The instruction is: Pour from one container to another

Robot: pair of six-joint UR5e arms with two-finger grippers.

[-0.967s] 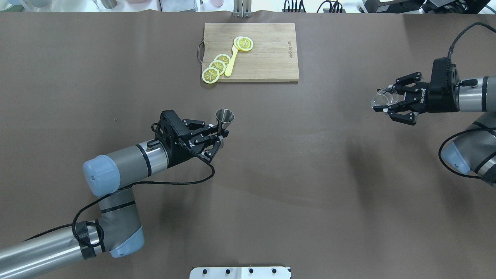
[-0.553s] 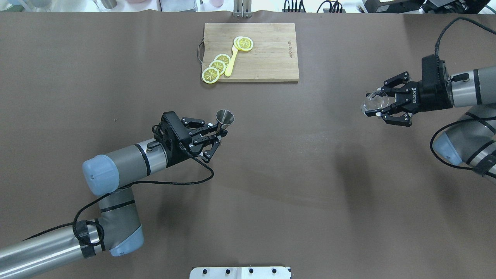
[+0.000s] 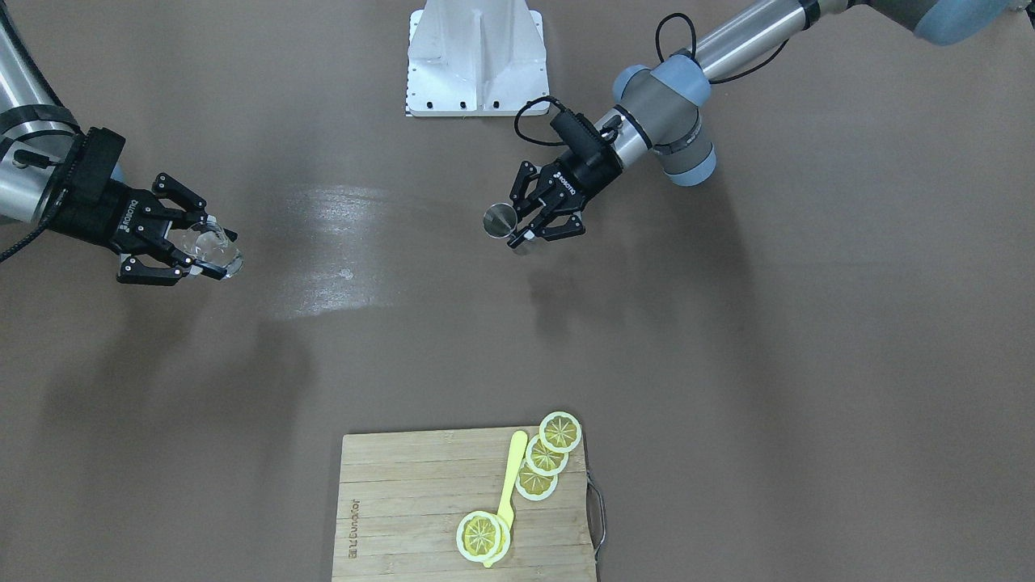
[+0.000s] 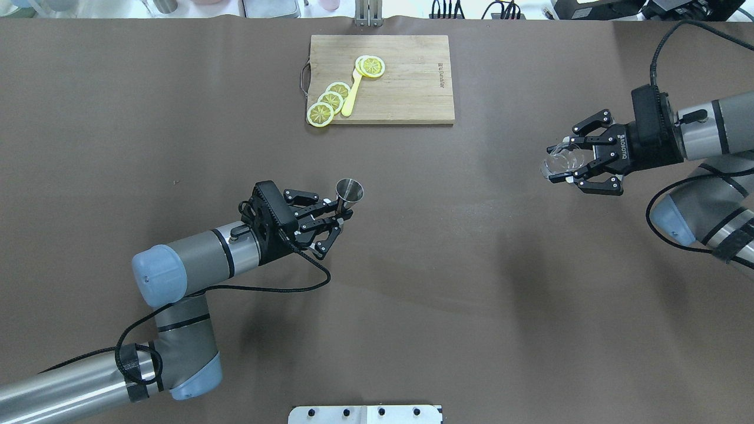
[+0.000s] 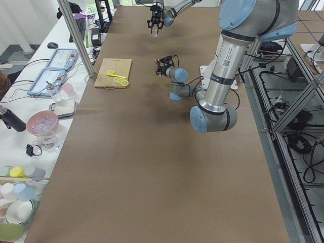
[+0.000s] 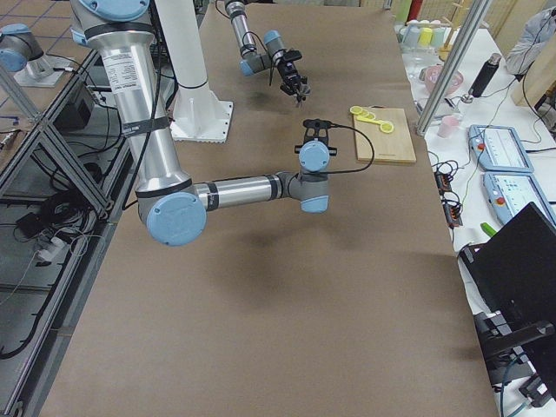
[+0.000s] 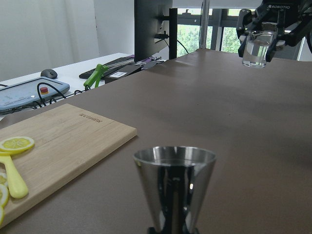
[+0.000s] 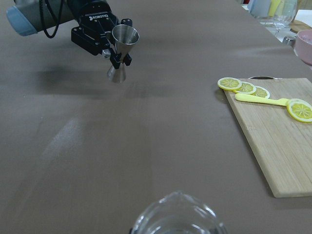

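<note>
Left of centre in the overhead view, the left gripper [image 4: 340, 213] is clenching the stiff, probably light jigger [image 4: 349, 189] by its narrow waist; far right, the right gripper [image 4: 569, 163] is gripping the likely slippery, fragile glass [image 4: 556, 161] across its wall.

jigger [image 4: 349, 190] left-centre | glass [image 4: 559, 160] far right | cutting board [image 4: 406, 82] beyond jigger | lemon slices [image 4: 330, 101] on it

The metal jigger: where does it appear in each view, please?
Exterior front-facing: metal jigger, above centre.
Overhead: left of centre.
Exterior left: tiny, upper centre.
Exterior right: tiny, upper centre.
Left wrist: bottom centre, close.
Right wrist: upper left.
Shared landmark: the wooden cutting board.
</note>
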